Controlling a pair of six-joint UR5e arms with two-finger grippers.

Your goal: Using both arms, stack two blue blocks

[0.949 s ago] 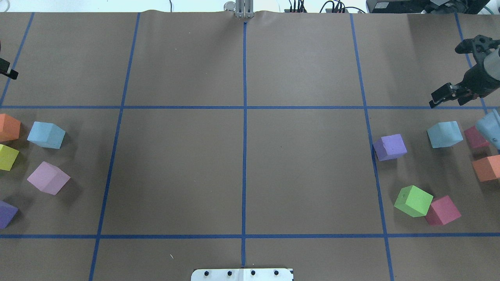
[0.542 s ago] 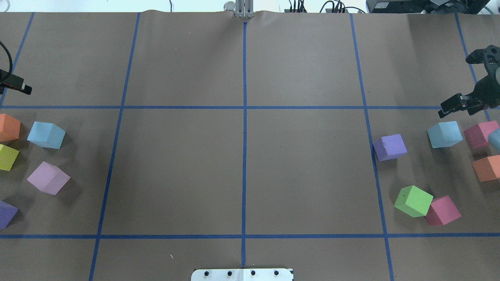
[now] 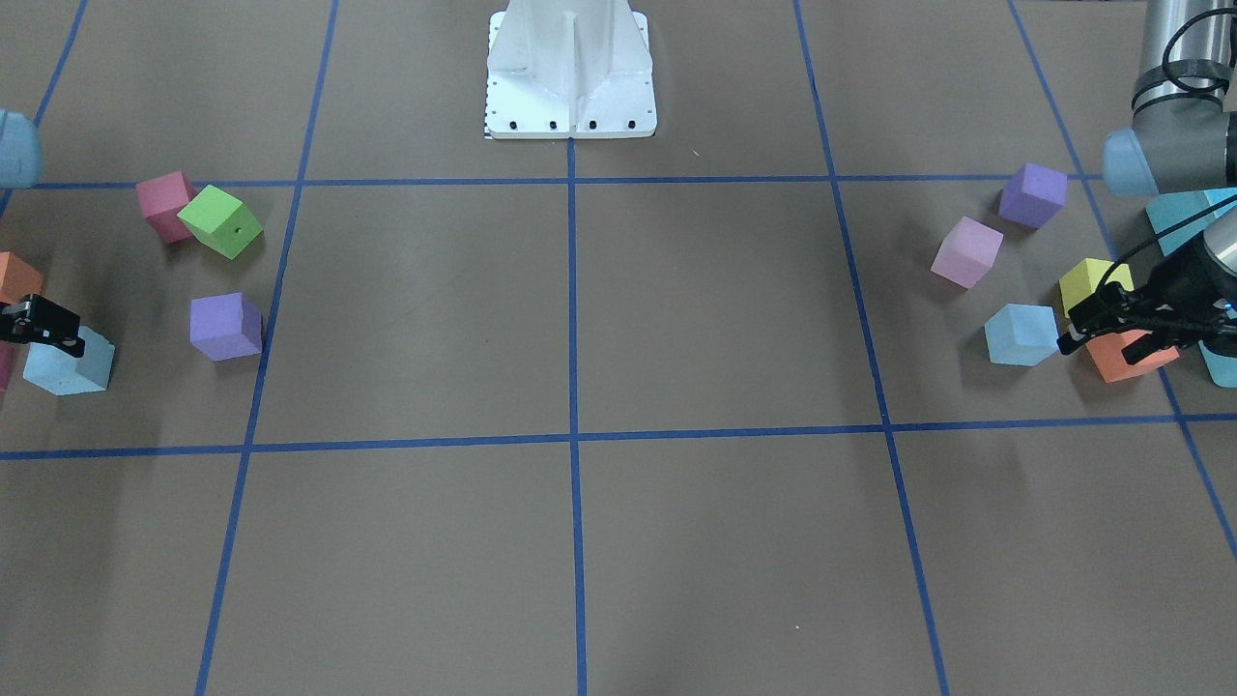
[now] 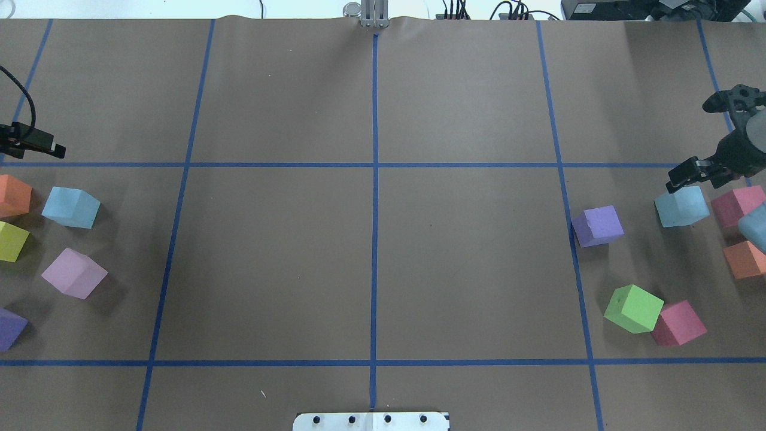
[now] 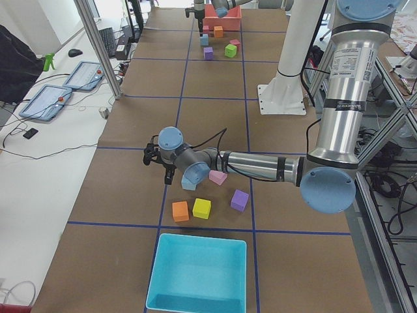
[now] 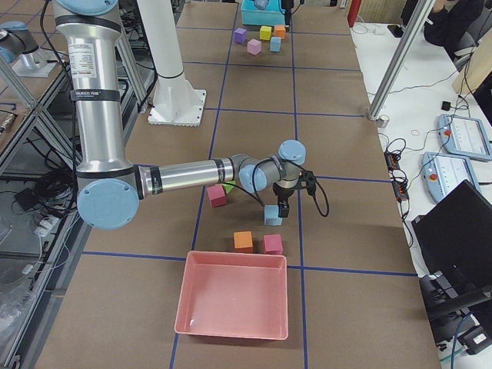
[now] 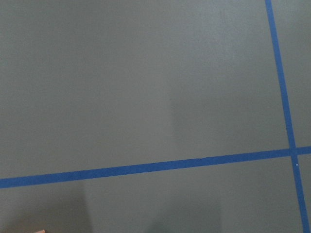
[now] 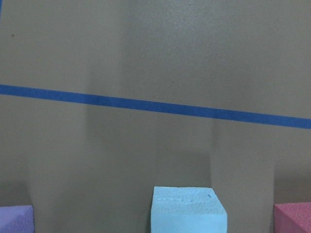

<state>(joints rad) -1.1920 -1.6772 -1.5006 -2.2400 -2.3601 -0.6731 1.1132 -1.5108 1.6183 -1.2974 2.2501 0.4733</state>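
One blue block (image 4: 72,206) lies at the table's left among other cubes, the other blue block (image 4: 681,205) at the right. My left gripper (image 3: 1102,329) hovers just beside the left block (image 3: 1020,333), over bare table, and looks open. Farther from the robot than the right block hangs my right gripper (image 4: 688,145), open, its nearer finger (image 4: 679,178) over the block's far edge. The right wrist view shows that block (image 8: 188,211) at bottom centre. Only paper and tape fill the left wrist view.
Orange (image 4: 12,194), yellow (image 4: 12,239), pink (image 4: 75,272) and purple (image 4: 9,328) cubes crowd the left block. Purple (image 4: 597,225), green (image 4: 633,308), red (image 4: 739,203) and orange (image 4: 745,258) cubes surround the right one. A turquoise bin (image 5: 195,280) and a pink tray (image 6: 234,304) sit at the table's ends.
My left gripper has come in from the left edge, nearer the left blue block. The right gripper has shifted toward the robot, so its finger now reaches the right block's far edge.
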